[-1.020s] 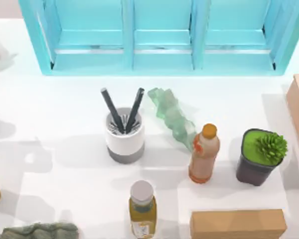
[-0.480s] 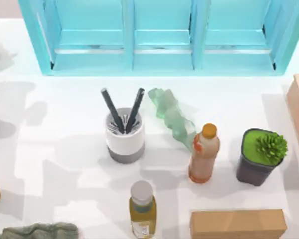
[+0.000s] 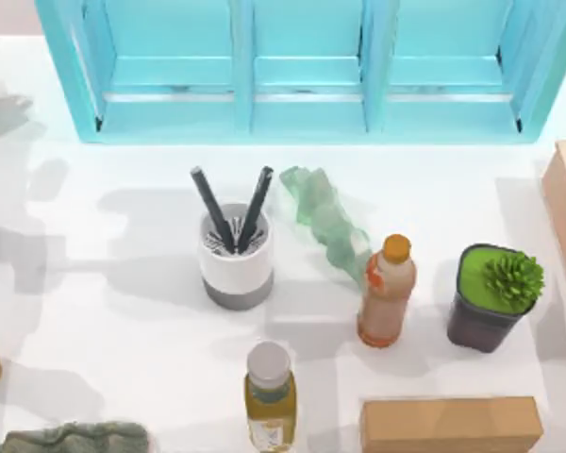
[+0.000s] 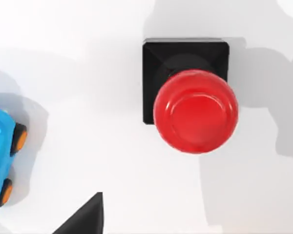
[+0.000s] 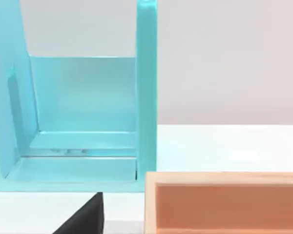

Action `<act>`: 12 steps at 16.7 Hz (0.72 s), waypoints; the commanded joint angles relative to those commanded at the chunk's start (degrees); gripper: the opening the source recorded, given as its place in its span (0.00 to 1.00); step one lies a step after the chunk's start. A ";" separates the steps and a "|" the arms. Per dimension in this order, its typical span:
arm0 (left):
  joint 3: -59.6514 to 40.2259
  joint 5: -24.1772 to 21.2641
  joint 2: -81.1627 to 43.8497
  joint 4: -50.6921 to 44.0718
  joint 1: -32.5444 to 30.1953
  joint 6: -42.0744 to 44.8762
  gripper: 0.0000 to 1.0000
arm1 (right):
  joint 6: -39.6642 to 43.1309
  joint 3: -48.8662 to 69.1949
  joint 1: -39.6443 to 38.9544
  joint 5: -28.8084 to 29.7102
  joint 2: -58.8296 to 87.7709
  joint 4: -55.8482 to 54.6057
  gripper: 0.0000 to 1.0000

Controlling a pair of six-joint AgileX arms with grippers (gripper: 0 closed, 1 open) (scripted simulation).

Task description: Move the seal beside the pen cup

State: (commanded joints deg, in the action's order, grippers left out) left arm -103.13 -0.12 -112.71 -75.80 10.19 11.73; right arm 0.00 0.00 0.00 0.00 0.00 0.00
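A: The left wrist camera looked straight down on the seal (image 4: 190,100) — red knob over its black square base, upright on the white worktop (image 4: 78,73).

B: And the left claw?

A: A dark wedge of it (image 4: 85,219) poked into the edge of that view, apart from the seal, nothing touching. Whether it was released or clenched, I could not tell.

B: Anything close by?

A: A blue toy car (image 4: 1,163) with orange wheels sat near the seal, not touching it.

B: From above?

A: The pen cup (image 3: 236,257) stood left of centre, white with a grey band, two black pens (image 3: 233,209) leaning out. A crumpled green wrapper (image 3: 325,222) lay just beside it on the right, then an orange-capped bottle (image 3: 387,291) and a potted plant (image 3: 495,297). A white-capped bottle (image 3: 269,396) stood nearer the front, a cardboard box (image 3: 451,425) to its right.

B: The right arm?

A: Its camera faced the turquoise shelf (image 5: 88,122) and a wooden tray (image 5: 224,202) — a dark corner of the right claw (image 5: 85,219) showed, its state impossible to tell.
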 joint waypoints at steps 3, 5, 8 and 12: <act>-6.46 -0.01 -6.24 -4.08 0.62 0.68 1.00 | 0.00 0.00 0.00 0.00 0.00 0.00 1.00; -7.86 -0.02 -7.52 -4.99 0.77 0.83 1.00 | 0.00 0.00 0.00 0.00 0.00 0.00 1.00; -7.86 -0.02 -7.52 -4.99 0.77 0.83 1.00 | 0.00 0.00 0.00 0.00 0.00 0.00 1.00; -5.49 -0.01 -7.69 -2.60 0.62 0.69 1.00 | 0.00 0.00 0.00 0.00 0.00 0.00 1.00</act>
State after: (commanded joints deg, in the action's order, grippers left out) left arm -108.63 -0.13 -120.40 -78.40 10.81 12.43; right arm 0.00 0.00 0.00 0.00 0.00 0.00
